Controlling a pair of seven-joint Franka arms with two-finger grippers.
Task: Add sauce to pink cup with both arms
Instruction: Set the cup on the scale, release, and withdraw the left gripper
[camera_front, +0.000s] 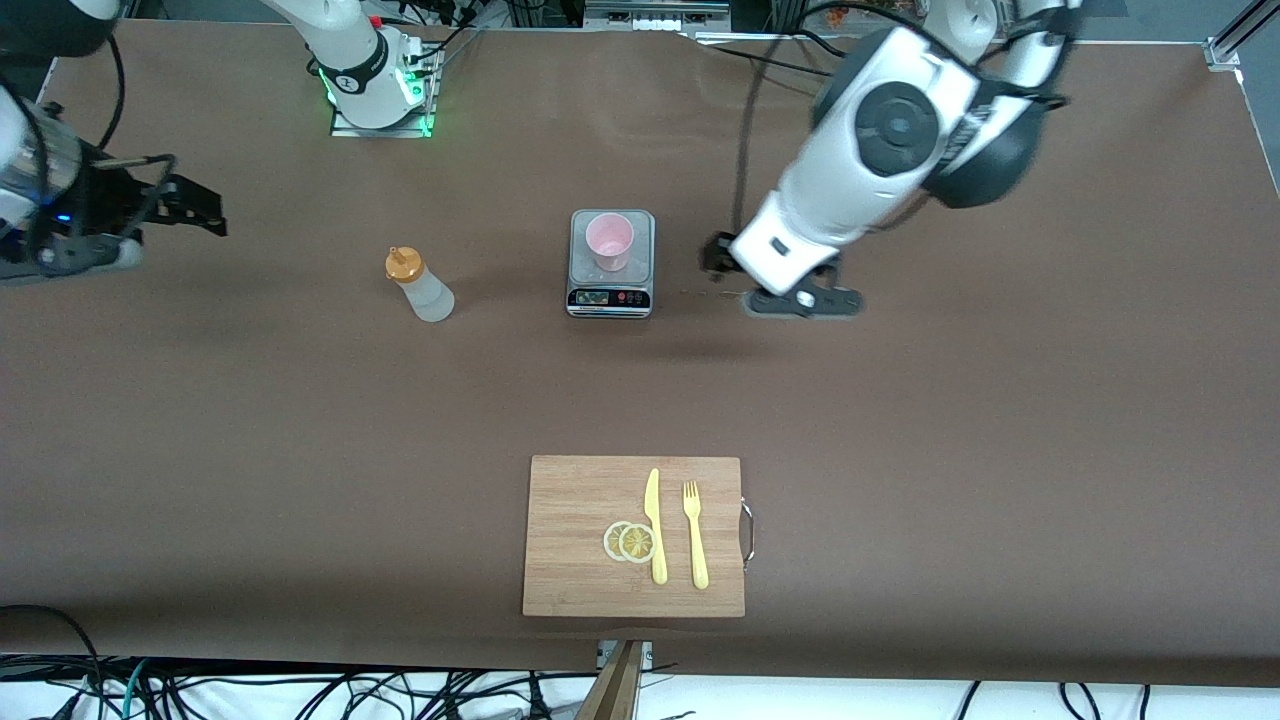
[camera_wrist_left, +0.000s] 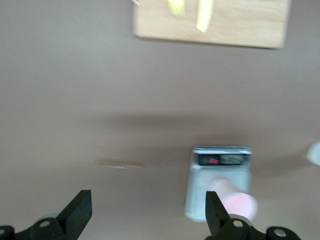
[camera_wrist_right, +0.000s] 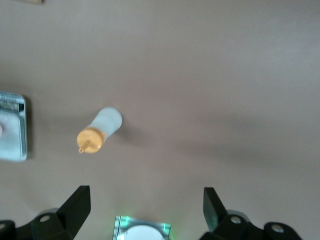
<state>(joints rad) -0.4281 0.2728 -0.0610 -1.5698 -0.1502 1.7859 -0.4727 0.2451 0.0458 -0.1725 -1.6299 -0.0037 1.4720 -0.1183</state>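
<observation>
Nearest the front edge of the table (camera_front: 200, 450), mid-width: bamboo cutting board (camera_front: 585, 575) with metal handle toward the left arm's end. On it: two lemon slices (camera_front: 629, 542), overlapping; yellow plastic knife (camera_front: 655, 526) touching the slices; yellow plastic fork (camera_front: 694, 534) just beside the knife, apart from it.

Farther up, mid-table: kitchen scale (camera_front: 611, 291), display facing the front camera. Pink cup (camera_front: 609, 241) upright on its platform, nothing visible inside.

Sauce bottle (camera_front: 419, 285) standing on bare table toward the right arm's end, well apart from the scale, orange cap on, untouched.

Left gripper (camera_wrist_left: 148, 212) over bare table just beside the scale, toward the left arm's end; jaws spread wide, holding nothing, clear of the cup.

Right gripper (camera_wrist_right: 147, 209) near the table's right-arm edge, well apart from the bottle; jaws wide apart, nothing between them. Green-lit arm base (camera_front: 380, 85) by the top edge.
</observation>
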